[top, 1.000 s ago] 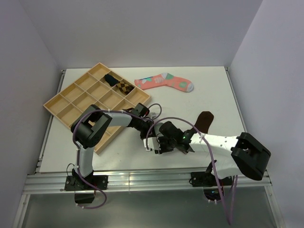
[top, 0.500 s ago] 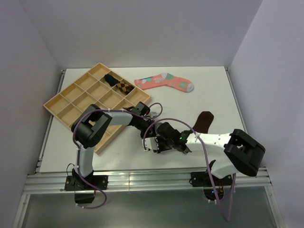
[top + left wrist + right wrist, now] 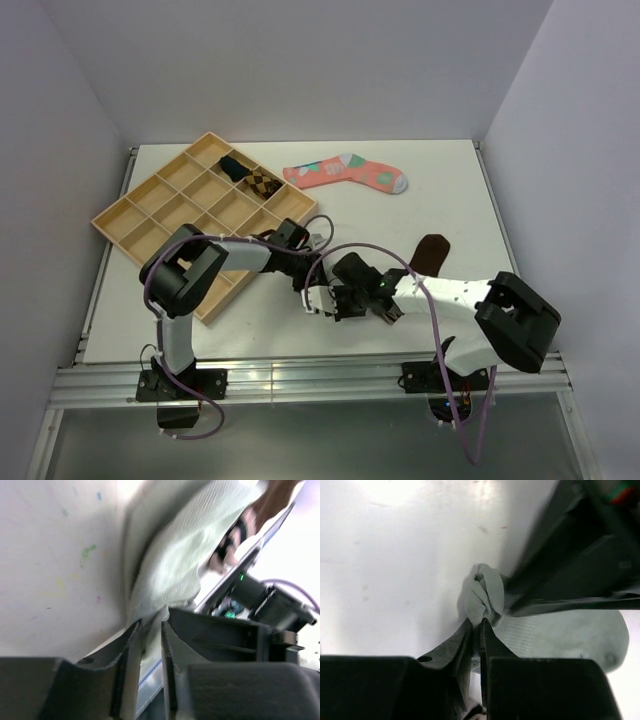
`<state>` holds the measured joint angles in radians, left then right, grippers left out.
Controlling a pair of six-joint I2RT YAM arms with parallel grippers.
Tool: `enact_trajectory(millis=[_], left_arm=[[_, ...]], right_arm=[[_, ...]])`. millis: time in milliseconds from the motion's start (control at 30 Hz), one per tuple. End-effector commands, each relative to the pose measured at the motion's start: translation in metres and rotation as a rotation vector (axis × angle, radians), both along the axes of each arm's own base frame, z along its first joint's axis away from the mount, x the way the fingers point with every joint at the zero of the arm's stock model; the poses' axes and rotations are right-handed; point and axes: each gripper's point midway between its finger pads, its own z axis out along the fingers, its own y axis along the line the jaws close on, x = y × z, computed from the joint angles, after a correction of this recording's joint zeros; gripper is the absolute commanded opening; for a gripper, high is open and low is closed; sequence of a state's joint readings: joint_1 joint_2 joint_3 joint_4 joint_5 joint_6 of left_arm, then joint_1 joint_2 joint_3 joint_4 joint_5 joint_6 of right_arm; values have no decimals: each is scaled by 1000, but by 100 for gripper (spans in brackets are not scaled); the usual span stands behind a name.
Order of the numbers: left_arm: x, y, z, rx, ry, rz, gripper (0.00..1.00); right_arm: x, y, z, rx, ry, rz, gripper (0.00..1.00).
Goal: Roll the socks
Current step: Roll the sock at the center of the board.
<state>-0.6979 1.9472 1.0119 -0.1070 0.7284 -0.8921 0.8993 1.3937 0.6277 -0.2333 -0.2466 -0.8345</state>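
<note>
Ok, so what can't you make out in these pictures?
Grey sock: top view, almost all hidden under the left gripper and right gripper.
Brown sock: top view, near end covered by the right arm.
Left gripper's grip: left wrist view, blurred; held fabric unclear.
Two items in the tray: top view, too small to identify.

grey sock (image 3: 560, 630): from above, mostly under left hand (image 3: 312, 288) and right hand (image 3: 335, 302)
brown sock (image 3: 431, 252): near end under right arm (image 3: 450, 295)
left wrist view: blurred
</note>
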Motion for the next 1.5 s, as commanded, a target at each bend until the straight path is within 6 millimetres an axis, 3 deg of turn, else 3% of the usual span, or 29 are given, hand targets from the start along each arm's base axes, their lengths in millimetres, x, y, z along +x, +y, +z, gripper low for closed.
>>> enact_trajectory(millis=[0,167,333,367,433,467,533,567,633,667,733,767,833,1100,1233,1467], left_arm=[[34,-7,23,-56,-164,114,28],[49,-2,35,-66,-255,219,30],[53,19,36,-69,-327,378,24],[58,24,43,-75,-364,425,24],[55,37,35,-54,-373,487,20],[55,41,41,-52,-398,514,20],[57,52,34,4,-439,567,18],[58,53,41,6,-480,575,18],[53,47,46,35,-564,540,19],[46,39,53,12,-588,507,20],[47,42,53,27,-648,512,22],[49,37,63,-22,-682,513,22],[47,39,59,-13,-733,490,24],[31,10,65,-119,-990,332,24],[17,-3,54,-187,-995,245,30],[0,-26,53,-306,-1003,98,39]], right_arm=[[-20,0,13,29,133,13,12],[-27,1,19,48,235,8,12],[-23,-3,21,51,387,-30,12],[-17,-6,27,48,415,-54,12],[-16,-8,20,27,499,-65,12],[-15,-8,24,13,539,-75,12],[-11,-8,29,10,616,-87,12],[-13,-11,18,-22,682,-106,12],[-5,-10,20,-16,746,-125,12],[-10,-15,14,-47,819,-144,12],[-7,-16,14,-32,892,-174,12],[-5,-16,19,-30,925,-186,12],[2,-17,18,-22,980,-210,12],[0,-19,18,-13,1149,-274,12],[2,-20,17,-12,1182,-289,12],[8,-25,14,-16,1184,-321,12]])
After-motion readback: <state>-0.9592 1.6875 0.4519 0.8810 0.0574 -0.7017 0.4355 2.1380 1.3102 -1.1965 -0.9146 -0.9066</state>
